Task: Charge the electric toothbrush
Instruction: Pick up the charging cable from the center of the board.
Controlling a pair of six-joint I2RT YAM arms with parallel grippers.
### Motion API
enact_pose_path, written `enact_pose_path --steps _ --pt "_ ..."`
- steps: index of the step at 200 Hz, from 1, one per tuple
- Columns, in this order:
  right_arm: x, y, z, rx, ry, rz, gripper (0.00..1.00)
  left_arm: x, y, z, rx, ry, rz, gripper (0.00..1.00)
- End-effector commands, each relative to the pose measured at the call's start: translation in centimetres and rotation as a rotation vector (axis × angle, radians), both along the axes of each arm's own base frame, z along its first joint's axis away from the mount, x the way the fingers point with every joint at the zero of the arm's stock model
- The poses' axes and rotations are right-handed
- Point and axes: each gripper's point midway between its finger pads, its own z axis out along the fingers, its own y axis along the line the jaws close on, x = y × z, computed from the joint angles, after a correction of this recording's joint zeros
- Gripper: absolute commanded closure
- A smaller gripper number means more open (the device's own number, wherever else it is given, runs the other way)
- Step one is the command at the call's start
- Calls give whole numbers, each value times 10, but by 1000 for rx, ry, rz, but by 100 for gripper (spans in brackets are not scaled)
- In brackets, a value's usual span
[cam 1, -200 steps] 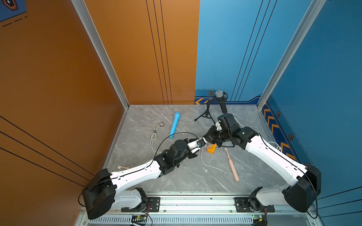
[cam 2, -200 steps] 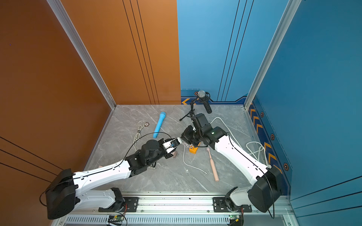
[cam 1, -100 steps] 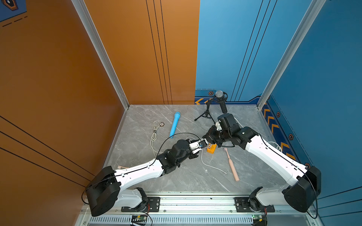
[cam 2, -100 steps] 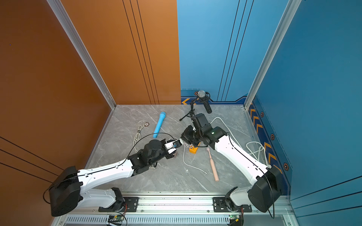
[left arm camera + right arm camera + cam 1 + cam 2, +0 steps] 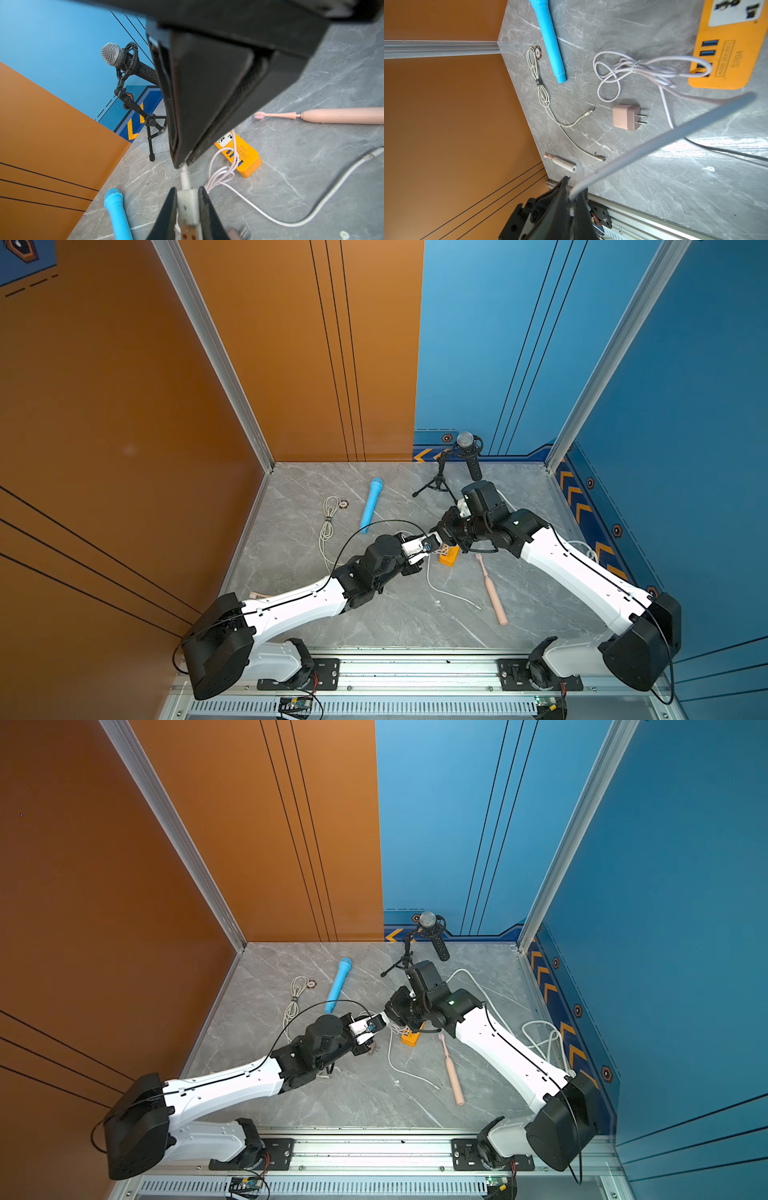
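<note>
The pink electric toothbrush [image 5: 492,593] [image 5: 452,1073] [image 5: 332,115] lies flat on the grey floor, right of the orange power strip [image 5: 448,559] [image 5: 409,1039] [image 5: 245,153] [image 5: 733,52]. Both grippers meet tip to tip just left of the strip, above the floor. My left gripper [image 5: 430,546] [image 5: 379,1026] [image 5: 187,190] is shut on the USB plug of a white cable. My right gripper [image 5: 438,536] [image 5: 388,1017] [image 5: 572,191] is shut on the same cable [image 5: 654,141] [image 5: 453,595], just behind that plug.
A pink wall adapter [image 5: 626,117] and a bundled lilac cable [image 5: 633,68] lie by the strip. A blue microphone [image 5: 371,506], a grey cable [image 5: 328,522] and a black microphone on a tripod [image 5: 465,448] stand farther back. A small white brush [image 5: 563,164] lies near the left wall.
The left gripper's jaws have narrowed onto the white plug, and the left arm has shifted slightly toward the right gripper. The right arm has held still.
</note>
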Motion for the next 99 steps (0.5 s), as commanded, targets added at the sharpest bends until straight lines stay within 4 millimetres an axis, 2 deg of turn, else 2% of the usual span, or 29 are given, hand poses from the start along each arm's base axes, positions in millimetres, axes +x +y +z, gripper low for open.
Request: enact_pose_path --steps 1,38,56,65,89,99 --pt "-1 -4 -9 -23 25 -12 100 6 2 15 -22 -31 20 87" --pt "2 -5 0 -20 -12 -1 100 -3 0 13 -35 -16 -6 100" --pt "5 -4 10 -17 -55 22 98 -6 2 16 -74 9 4 100" --pt "6 -3 17 -14 -92 39 94 -8 4 16 -109 47 5 100" --pt "7 -4 33 3 -185 90 72 -9 8 19 -226 150 36 100" --pt "5 -1 39 29 -215 128 66 -11 8 21 -262 182 36 100"
